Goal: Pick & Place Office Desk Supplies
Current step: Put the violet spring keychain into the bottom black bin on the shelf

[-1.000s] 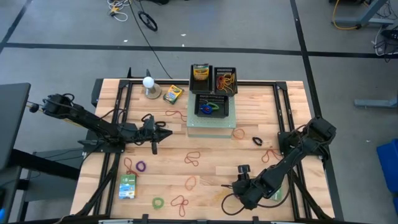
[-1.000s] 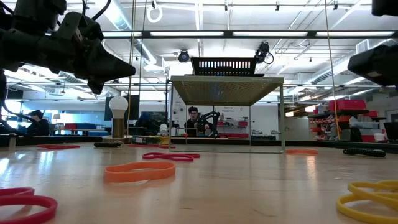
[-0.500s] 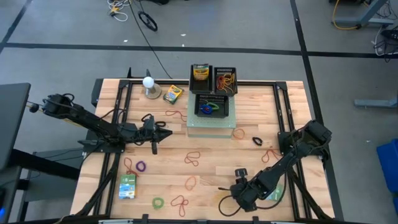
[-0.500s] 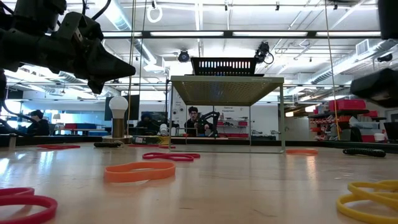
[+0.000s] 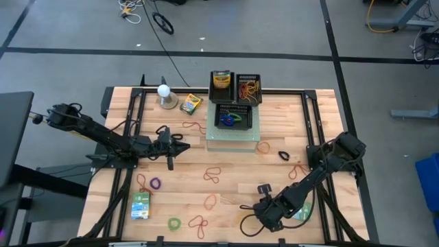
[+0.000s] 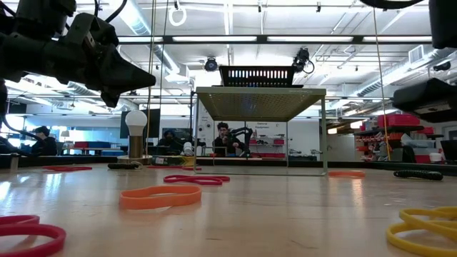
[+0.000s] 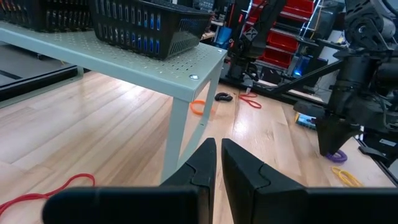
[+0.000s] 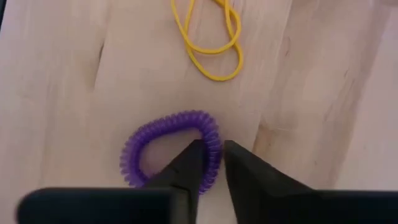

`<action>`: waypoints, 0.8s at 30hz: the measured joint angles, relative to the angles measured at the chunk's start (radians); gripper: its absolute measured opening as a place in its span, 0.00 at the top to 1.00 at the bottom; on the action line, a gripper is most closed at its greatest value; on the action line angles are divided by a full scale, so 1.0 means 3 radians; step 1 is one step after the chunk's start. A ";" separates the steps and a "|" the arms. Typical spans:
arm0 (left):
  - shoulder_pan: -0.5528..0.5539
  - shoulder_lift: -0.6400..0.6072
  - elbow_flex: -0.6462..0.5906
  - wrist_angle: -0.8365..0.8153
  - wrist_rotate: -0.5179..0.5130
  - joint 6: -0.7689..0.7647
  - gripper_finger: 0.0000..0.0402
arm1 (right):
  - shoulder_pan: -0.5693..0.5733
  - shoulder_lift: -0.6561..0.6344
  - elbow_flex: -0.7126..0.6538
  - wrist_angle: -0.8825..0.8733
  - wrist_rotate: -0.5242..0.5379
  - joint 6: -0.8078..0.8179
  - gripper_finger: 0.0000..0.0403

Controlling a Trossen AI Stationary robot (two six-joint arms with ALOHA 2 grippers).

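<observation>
Purple coiled band [image 8: 171, 149]: flat on bench [image 8: 68, 81]. Right tool [image 8: 210, 163] narrow, pinching its rim; should seat fully before lifting. Left tool [image 7: 218, 163] shut, idle.

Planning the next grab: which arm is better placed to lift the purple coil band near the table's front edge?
Right. The right gripper is down at the purple coil band, fingers straddling its edge. The left gripper hovers shut mid-table, well away.

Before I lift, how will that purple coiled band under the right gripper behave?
Probably floppy: the purple coiled band is a thin spiral loop, so it should sag and stretch. Likely very light. Gripped by one strand between the right gripper fingers, it may dangle or slip.
</observation>
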 joint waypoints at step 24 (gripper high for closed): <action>0.0000 0.0000 0.0000 0.0013 0.0000 -0.0001 0.93 | -0.1736 -0.1554 0.0579 0.0022 0.1891 -0.1033 0.93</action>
